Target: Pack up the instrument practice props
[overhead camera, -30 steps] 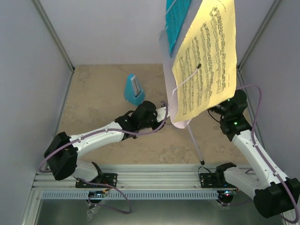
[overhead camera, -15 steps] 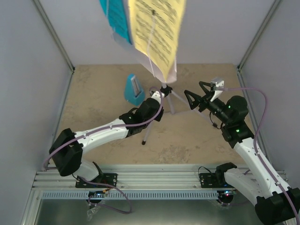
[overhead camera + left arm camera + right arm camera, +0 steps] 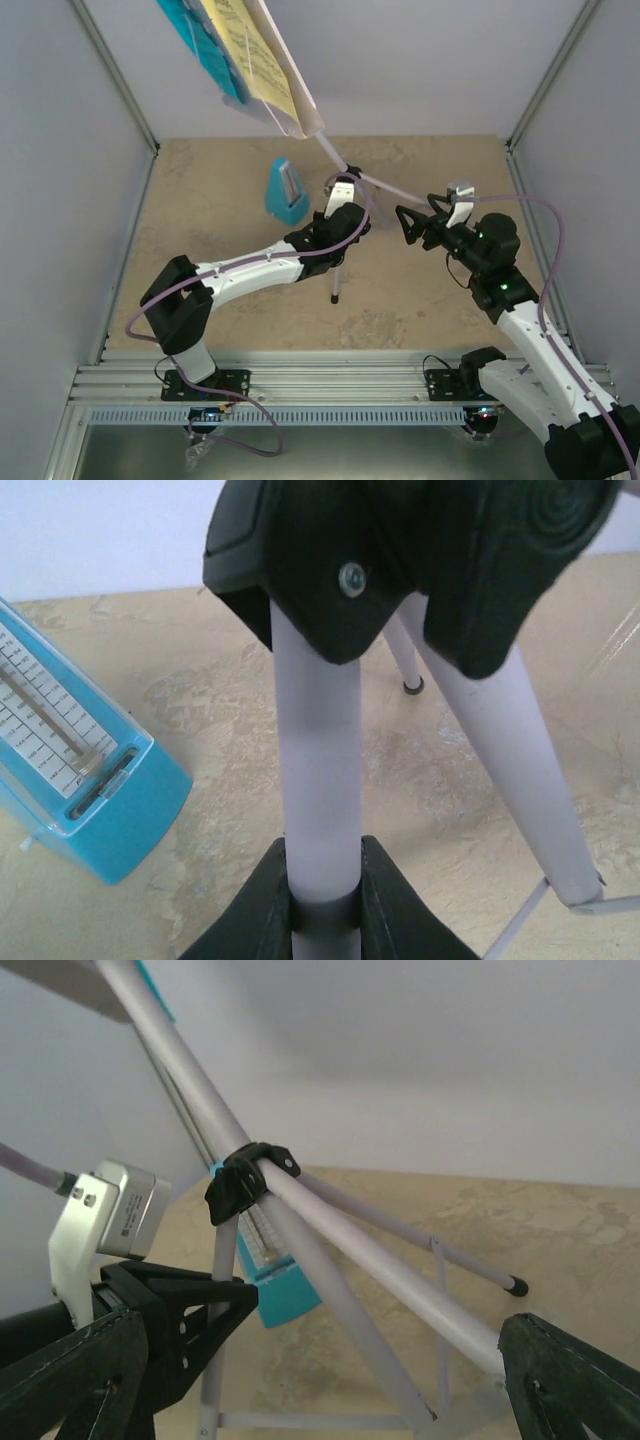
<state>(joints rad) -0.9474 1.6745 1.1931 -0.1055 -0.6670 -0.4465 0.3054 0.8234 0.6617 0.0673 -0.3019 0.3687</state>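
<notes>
The pale lilac music stand is tilted, its desk swung to the upper left. The yellow sheet and cyan sheet lie on the desk. My left gripper is shut on one tripod leg, just below the black hub. In the left wrist view the left gripper clamps that leg from both sides. My right gripper is open, and in its own view the stand's legs pass between its spread fingers untouched. The blue metronome stands left of the stand.
Grey walls close in the beige floor on the left, back and right. The metronome also shows in the left wrist view, close to the held leg. One leg's foot rests on the floor in front of the left arm.
The stand's desk with both sheets has swung from the right across to the upper left. My left gripper has moved towards the back wall with the leg in its grip. My right gripper stands open, shifted slightly.
</notes>
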